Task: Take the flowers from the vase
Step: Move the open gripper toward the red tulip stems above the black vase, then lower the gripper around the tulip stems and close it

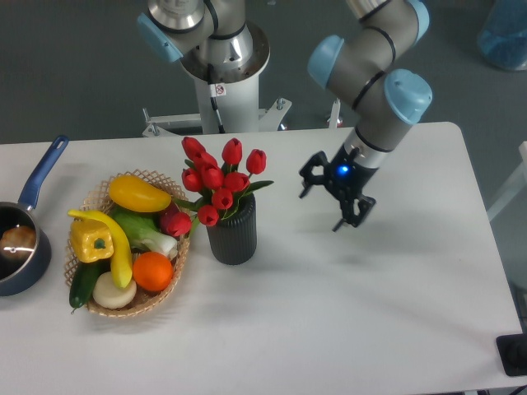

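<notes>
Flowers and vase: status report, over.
Pincer open, empty, hanging right of the vase. Flowers in the vase, untouched. Basket close on the vase's left; pincer side unobstructed.

Single fixed view. Camera high, opposite robot base, tilted steeply down onto white table point(346, 329). Mid distance: table width cut at left, near edge cut at bottom. Arm enters from top of frame; gripper point(336, 197) sits right of centre, fingers spread, pointing toward the lens side. Vase point(232, 234) with flowers point(218, 177) lies left of gripper, basket point(169, 280) farther left, saucepan point(20, 247) cropped at far-left edge. No second view.
</notes>
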